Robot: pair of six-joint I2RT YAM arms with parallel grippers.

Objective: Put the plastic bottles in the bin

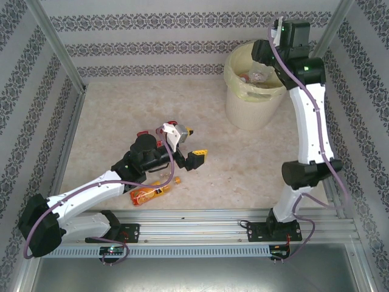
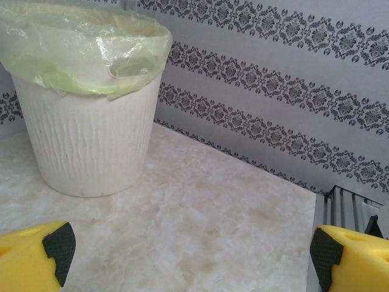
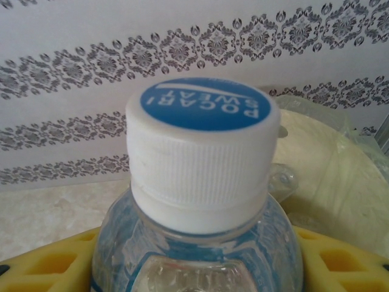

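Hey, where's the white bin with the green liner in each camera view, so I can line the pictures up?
Top external: bin right of centre, near the back wall.
Left wrist: bin upper left, standing on the table.
Right wrist: bin at the right edge, behind the Pocari Sweat bottle.
Shared landmark: the striped patterned wallpaper behind it.

The counter (image 1: pixel 115 115) is a pale beige slab with a marbled, cloudy pattern. The white bin (image 1: pixel 249 111), lined with a yellow-green bag (image 1: pixel 234 73), stands upright on its right side. 1 plastic bottle (image 1: pixel 149 193) with an orange label lies on its side near the front edge, left of centre, well apart from the bin
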